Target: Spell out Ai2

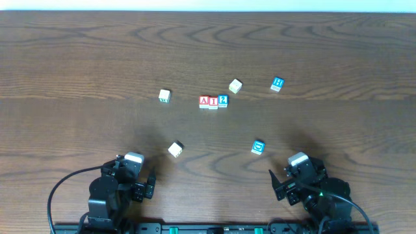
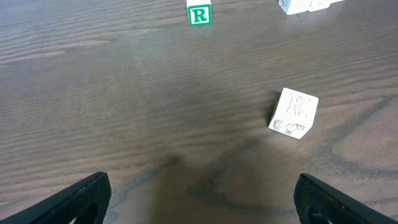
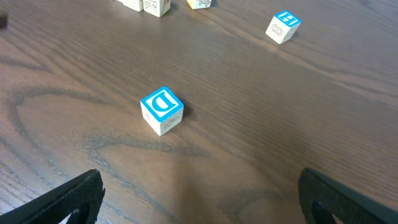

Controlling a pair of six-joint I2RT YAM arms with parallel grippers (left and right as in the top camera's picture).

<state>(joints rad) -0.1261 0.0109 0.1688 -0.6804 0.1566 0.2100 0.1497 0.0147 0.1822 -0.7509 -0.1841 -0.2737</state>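
Three letter blocks stand touching in a row at the table's middle: a red A block (image 1: 204, 101), a red I block (image 1: 213, 101) and a blue 2 block (image 1: 223, 100). Their row shows at the top edge of the left wrist view (image 2: 308, 5) and of the right wrist view (image 3: 146, 5). My left gripper (image 2: 202, 199) is open and empty at the near left of the table (image 1: 146, 184). My right gripper (image 3: 199, 196) is open and empty at the near right (image 1: 278, 185).
Loose blocks lie around: a green R block (image 1: 164, 96) (image 2: 199, 14), a white K block (image 1: 175, 149) (image 2: 294, 112), a blue D block (image 1: 258, 147) (image 3: 161, 110), a blue H block (image 1: 277, 84) (image 3: 283, 27) and a yellowish block (image 1: 235, 86).
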